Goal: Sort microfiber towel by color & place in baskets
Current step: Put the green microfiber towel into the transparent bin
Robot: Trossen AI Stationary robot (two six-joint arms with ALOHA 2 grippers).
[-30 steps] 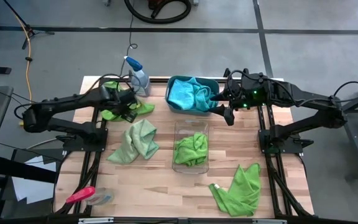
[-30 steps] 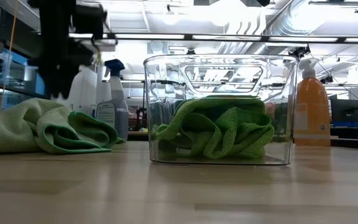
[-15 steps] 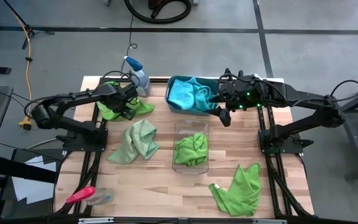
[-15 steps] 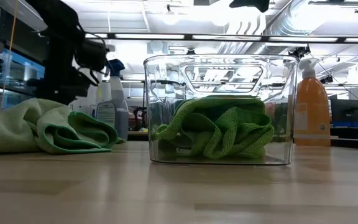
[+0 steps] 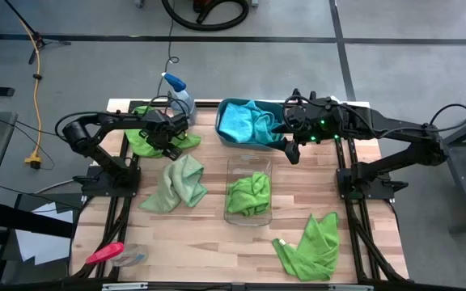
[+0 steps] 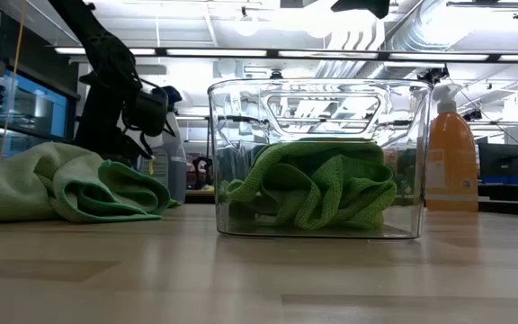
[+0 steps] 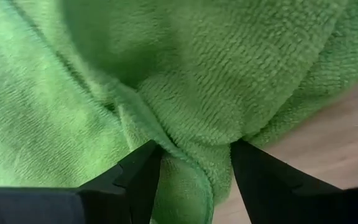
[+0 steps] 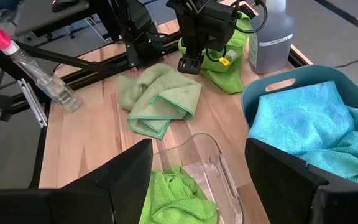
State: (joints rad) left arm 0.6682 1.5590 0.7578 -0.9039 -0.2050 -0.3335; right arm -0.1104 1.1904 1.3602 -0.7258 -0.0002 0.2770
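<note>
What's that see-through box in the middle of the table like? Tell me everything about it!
The clear plastic bin is a narrow rectangular tub with rounded corners, an open top and a cut-out handle slot near its rim. It stands upright on the wooden table, just in front of the teal-blue tub. You can see right through its walls: one crumpled lime green microfiber towel lies on its floor, filling roughly the lower half. Neither gripper is touching it.

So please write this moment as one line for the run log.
left gripper: open, around fold of green towel | right gripper: open, over blue tub | clear bin: one green towel
</note>
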